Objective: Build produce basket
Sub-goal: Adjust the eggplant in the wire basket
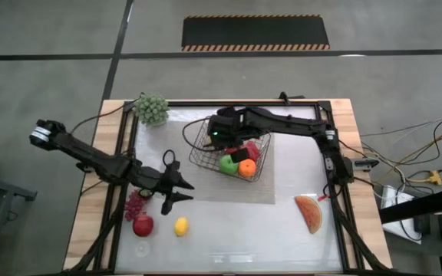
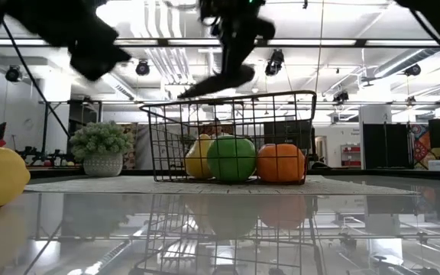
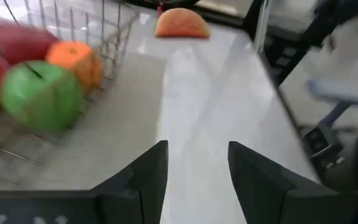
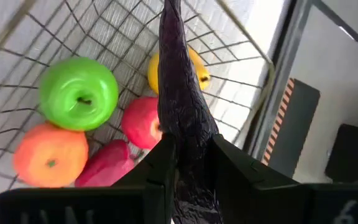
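The right claw (image 4: 188, 162), clamped on the eggplant (image 4: 182, 106), hung over the basket (image 1: 198, 142) at worktop (image 1: 282, 215) centre, presumably to drop it in, while the left claw (image 1: 176, 192), fingers apart, was moving on the eight o'clock side near the lemon (image 1: 181, 226).

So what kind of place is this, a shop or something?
More likely a lab or workshop: bare concrete floor with a hazard-striped mat, loose cables beside the table, and exposed ceiling lights in a big open hall.
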